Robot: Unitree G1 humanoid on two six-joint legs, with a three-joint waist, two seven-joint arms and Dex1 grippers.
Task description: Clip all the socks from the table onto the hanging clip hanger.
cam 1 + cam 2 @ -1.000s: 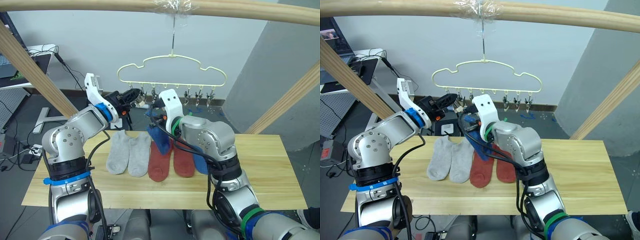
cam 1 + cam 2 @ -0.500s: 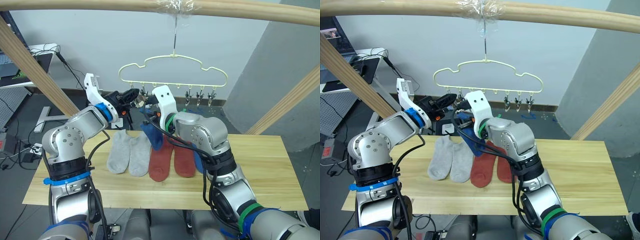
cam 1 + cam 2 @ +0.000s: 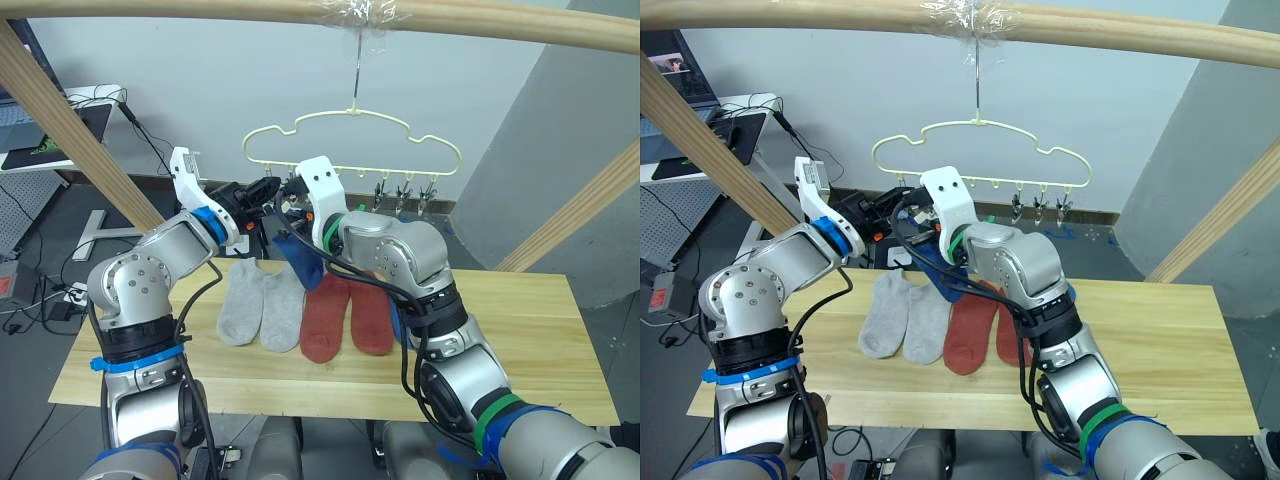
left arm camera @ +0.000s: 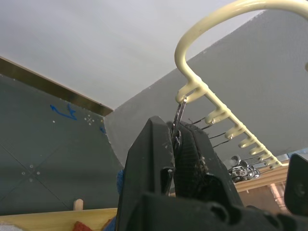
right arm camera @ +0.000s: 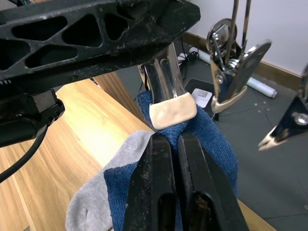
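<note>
The pale-yellow clip hanger (image 3: 350, 140) hangs by its hook from the wooden pole. My left gripper (image 3: 274, 188) is shut on its leftmost clip (image 4: 179, 120), squeezing it. Just below it, my right gripper (image 5: 174, 137) is shut on a blue sock (image 3: 303, 262) and holds the sock's edge up against the clip's cream-tipped jaw (image 5: 172, 109). The rest of this sock dangles over the table (image 3: 520, 330). Two light grey socks (image 3: 258, 308) and two rust red socks (image 3: 345, 318) lie side by side on the table. A strip of another blue sock (image 3: 396, 325) shows behind my right arm.
Several free metal clips (image 3: 400, 190) hang along the hanger to the right of the squeezed one. The round wooden pole (image 3: 200, 10) crosses overhead, with slanted struts at left (image 3: 70, 120) and right (image 3: 580, 215). A desk with cables (image 3: 60, 110) stands far left.
My right gripper has carried the blue sock up and to the left, from above the red socks to the leftmost clip. The left gripper has stayed at that clip.
</note>
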